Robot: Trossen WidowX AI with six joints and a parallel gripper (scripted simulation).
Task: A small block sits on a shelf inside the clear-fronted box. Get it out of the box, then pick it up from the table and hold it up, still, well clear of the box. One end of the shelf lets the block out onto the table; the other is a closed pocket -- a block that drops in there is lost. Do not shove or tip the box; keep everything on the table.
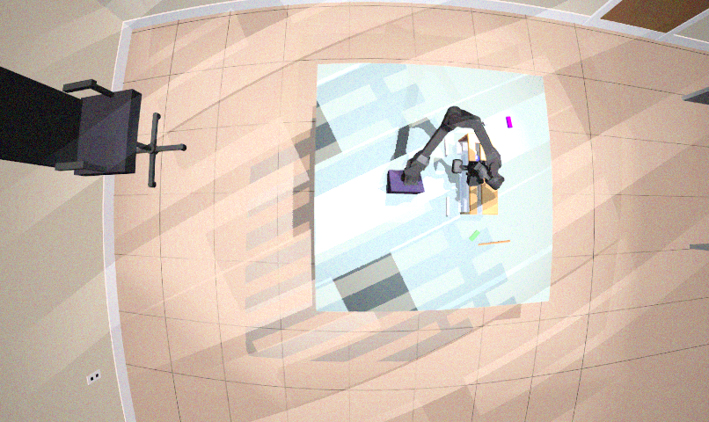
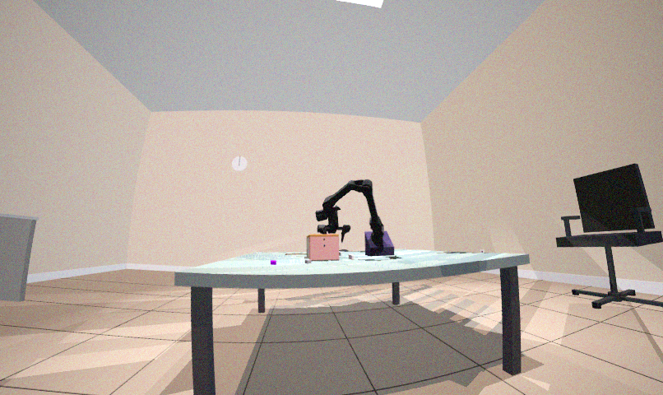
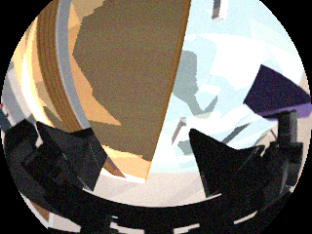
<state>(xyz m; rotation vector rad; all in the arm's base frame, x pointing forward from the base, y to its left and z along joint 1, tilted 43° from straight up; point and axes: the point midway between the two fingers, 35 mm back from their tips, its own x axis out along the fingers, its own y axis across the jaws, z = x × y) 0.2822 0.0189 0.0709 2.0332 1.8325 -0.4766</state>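
Observation:
The box [image 1: 488,200] [image 2: 322,247] [image 3: 131,72] is a long orange case on the table [image 1: 379,251] [image 2: 354,276]. In the exterior view it shows a pink end face. My gripper [image 1: 465,170] [image 2: 332,230] [image 3: 155,128] is open and empty. It hangs just above the box's top, near the edge facing the arm's base, with one finger on each side of that edge in the wrist view. A small blue speck [image 1: 477,156] shows in the box beside the arm; I cannot tell if it is the block. No block shows in the wrist view.
The arm's purple base [image 1: 400,184] [image 2: 379,243] [image 3: 273,88] stands beside the box. A magenta block [image 1: 509,121] [image 2: 272,262], a green block [image 1: 473,235] and a thin orange stick [image 1: 494,242] lie loose on the table. Thin white strips [image 1: 447,205] lie beside the box.

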